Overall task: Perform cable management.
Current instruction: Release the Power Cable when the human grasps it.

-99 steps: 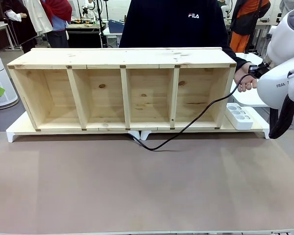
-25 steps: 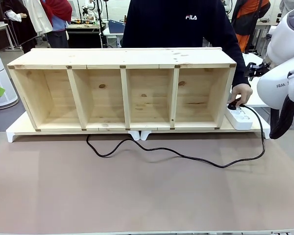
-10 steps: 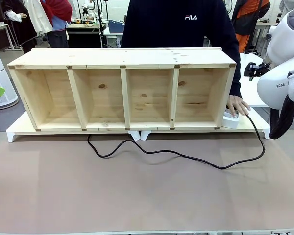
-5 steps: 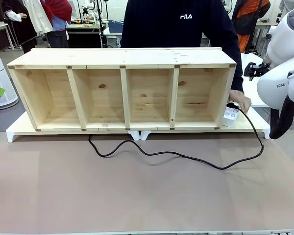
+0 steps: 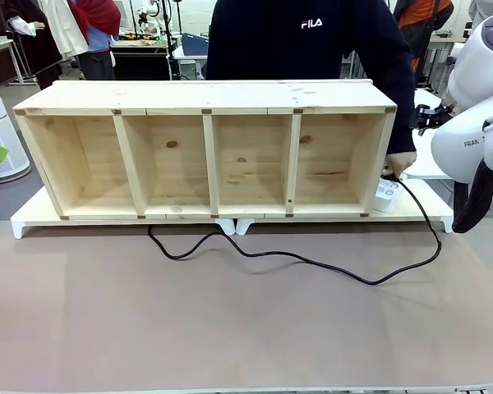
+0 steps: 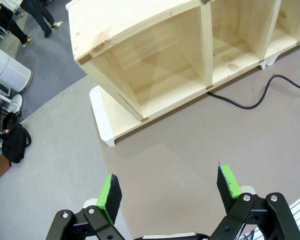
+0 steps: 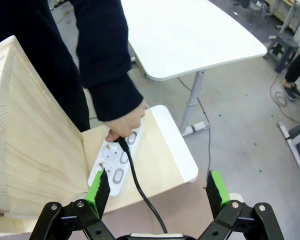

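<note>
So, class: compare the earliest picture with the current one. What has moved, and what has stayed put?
The person's hand, which was next to the robot's right gripper holding the cable's plug up beside the shelf, has come down to the power strip and grips the plug there. The cable has spread into a long loop across the table instead of running up to the gripper. The wooden shelf stayed put.

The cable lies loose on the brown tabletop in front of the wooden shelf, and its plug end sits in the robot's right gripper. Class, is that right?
Not quite. The cable lies loose before the wooden shelf, but its plug end is under the person's hand at the power strip; the right gripper hangs open, as its wrist view shows.
</note>
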`<state>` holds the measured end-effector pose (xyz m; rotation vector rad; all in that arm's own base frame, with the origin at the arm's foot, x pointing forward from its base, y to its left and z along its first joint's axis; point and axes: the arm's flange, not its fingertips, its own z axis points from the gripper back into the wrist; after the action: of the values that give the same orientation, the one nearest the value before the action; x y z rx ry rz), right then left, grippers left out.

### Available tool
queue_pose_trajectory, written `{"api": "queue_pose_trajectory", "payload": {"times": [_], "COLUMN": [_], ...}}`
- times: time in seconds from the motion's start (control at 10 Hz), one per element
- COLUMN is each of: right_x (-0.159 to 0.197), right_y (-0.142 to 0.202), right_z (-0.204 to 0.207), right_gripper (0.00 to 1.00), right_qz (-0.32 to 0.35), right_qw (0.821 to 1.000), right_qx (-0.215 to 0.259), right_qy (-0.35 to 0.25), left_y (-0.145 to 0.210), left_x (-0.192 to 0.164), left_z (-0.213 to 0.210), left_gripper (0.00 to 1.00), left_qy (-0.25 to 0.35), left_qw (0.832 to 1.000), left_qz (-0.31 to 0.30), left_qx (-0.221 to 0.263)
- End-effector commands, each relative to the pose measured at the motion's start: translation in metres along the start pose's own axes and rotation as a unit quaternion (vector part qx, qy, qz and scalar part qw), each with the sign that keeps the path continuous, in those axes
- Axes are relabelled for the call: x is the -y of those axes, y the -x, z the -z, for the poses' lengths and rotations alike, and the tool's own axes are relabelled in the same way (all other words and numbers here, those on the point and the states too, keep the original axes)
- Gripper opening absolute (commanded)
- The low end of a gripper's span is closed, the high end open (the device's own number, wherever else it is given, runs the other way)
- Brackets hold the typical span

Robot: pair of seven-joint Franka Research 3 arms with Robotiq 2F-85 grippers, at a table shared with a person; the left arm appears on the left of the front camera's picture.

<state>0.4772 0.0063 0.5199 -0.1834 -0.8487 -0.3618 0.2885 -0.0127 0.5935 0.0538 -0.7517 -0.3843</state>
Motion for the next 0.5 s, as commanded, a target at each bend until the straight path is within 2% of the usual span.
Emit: {"api": "queue_pose_trajectory", "payload": {"times": [0.0,0.4], "right_x": [-0.0008,-0.0008], "right_y": [0.0003,0.0003], "right_z": [0.0007,0.0007], "right_gripper": [1.00,1.00], "right_qz": [0.003,0.003], "right_qw": [1.000,1.000], "right_qx": [-0.004,-0.004], "right_qy": [-0.001,-0.001], "left_y": [0.0000,0.0000], "left_x": [-0.0004,-0.0004], "left_z": [0.0001,0.0001], "left_gripper": [1.00,1.00], "left_qy": [-0.001,-0.001], "left_qw": [1.000,1.000], "left_qz": [0.000,0.000], "left_qx": [0.000,0.000]}}
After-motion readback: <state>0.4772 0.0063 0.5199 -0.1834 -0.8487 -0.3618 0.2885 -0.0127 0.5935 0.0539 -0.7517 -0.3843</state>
